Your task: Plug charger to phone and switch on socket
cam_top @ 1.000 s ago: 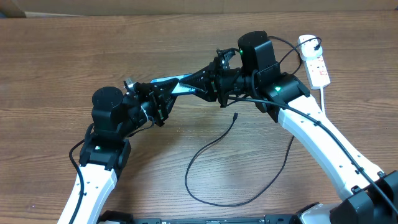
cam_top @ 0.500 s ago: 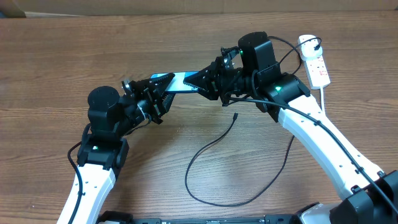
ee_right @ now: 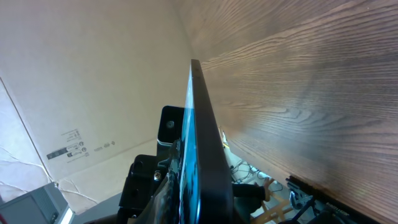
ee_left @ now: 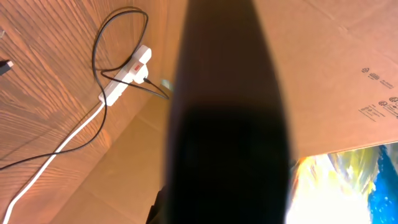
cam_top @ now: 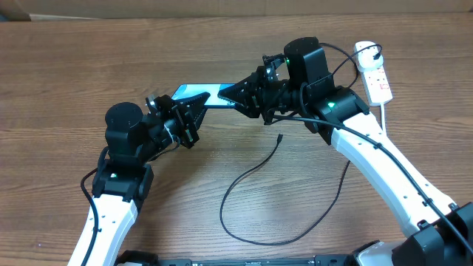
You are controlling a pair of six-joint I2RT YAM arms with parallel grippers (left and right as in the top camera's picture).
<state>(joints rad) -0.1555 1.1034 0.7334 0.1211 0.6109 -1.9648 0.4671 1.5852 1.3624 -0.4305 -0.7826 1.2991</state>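
Note:
The phone (cam_top: 201, 95), blue-teal screen up, hangs above the table between the two arms. My right gripper (cam_top: 235, 98) is shut on its right end; the right wrist view shows it edge-on (ee_right: 202, 143). My left gripper (cam_top: 186, 118) is at the phone's left end, and a blurred dark shape (ee_left: 230, 124) fills its own view; it is shut. The charger cable (cam_top: 236, 181) loops on the table with its tip (cam_top: 279, 137) lying free below the right gripper. The socket (cam_top: 375, 74) lies at the far right and also shows in the left wrist view (ee_left: 127, 71).
A cardboard wall (cam_top: 222, 6) runs along the table's far edge. The socket's thick white cord (cam_top: 386, 118) trails toward the front beside the right arm. The black cable's loop reaches near the front edge.
The left gripper has closed and more of the phone's screen shows. The right gripper still holds the phone. The cable has not moved.

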